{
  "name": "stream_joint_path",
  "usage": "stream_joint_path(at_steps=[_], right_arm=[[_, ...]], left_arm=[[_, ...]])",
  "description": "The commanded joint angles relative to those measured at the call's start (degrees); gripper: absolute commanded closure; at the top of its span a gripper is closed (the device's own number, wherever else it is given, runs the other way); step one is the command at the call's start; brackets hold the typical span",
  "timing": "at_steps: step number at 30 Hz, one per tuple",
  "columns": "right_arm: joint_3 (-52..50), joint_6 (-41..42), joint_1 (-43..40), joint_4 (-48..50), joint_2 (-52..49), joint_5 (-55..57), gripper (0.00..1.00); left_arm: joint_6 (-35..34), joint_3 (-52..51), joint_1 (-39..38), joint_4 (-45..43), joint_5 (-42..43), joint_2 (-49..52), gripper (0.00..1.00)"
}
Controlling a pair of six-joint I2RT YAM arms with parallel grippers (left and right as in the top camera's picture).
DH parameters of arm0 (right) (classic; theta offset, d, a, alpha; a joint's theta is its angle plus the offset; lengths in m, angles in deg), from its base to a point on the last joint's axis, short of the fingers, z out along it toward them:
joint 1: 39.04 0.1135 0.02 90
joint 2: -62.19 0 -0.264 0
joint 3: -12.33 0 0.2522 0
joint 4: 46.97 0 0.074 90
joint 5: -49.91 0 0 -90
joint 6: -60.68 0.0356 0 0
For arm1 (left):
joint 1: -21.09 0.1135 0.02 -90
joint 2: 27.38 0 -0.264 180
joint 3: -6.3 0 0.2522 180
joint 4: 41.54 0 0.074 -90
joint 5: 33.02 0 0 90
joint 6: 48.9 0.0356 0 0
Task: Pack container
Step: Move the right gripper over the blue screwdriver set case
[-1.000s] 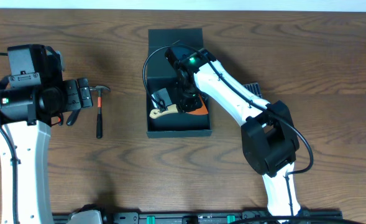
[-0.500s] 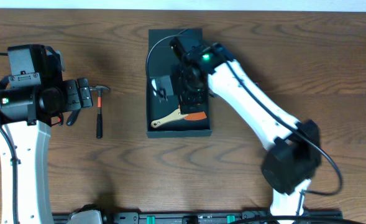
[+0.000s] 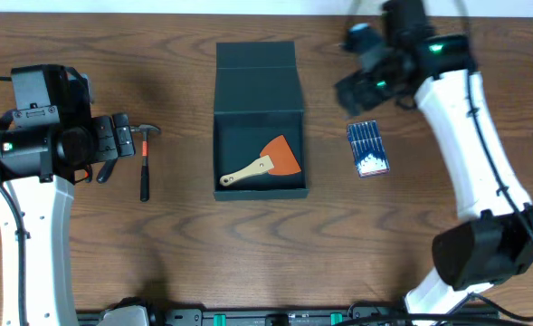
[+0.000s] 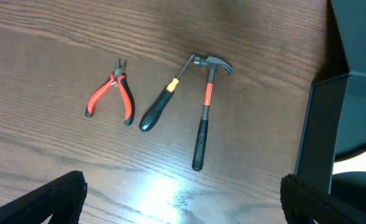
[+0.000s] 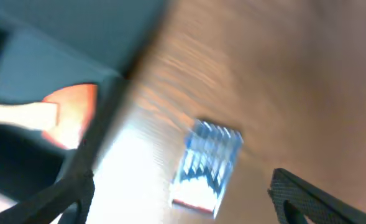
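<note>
**Box open mid-bench, both pincers empty**

Container (image 3: 259, 118) sits mid-bench (image 3: 248, 263), flap lid open at its far side. 1 orange scraper (image 3: 271, 163) lies inside. Right pincer (image 3: 356, 86) hangs right of the box, near a blue packet (image 3: 368, 148). Its wrist view is blurred, but the fingers look spread, gripping nothing. Left pincer (image 4: 183, 199) is spread wide and empty over hammer (image 4: 204, 118), screwdriver (image 4: 161, 102) and red pliers (image 4: 114, 96), left of the box.

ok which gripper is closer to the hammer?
Left. The left gripper is close beside the hammer; the right gripper is far off, on the other side of the container.
</note>
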Motion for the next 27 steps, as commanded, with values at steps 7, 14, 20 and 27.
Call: stream_joint_path(at_steps=[7, 14, 20, 27], right_arm=[[0.13, 9.31, -4.76, -6.8, -9.09, 0.17, 0.02], [0.11, 3.06, -4.02, -7.65, -15.19, 0.85, 0.01], [-1.01, 2.43, -4.33, -7.17, -18.03, 2.05, 0.01], [-8.31, 3.96, -4.04, -1.55, -18.25, 3.87, 0.01]], left_arm=[[0.96, 0.9, 0.35, 0.17, -0.68, 0.31, 0.02], [0.96, 0.9, 0.35, 0.17, -0.68, 0.31, 0.02], [0.96, 0.9, 0.35, 0.17, -0.68, 0.31, 0.02], [0.96, 0.9, 0.35, 0.17, -0.68, 0.31, 0.02]])
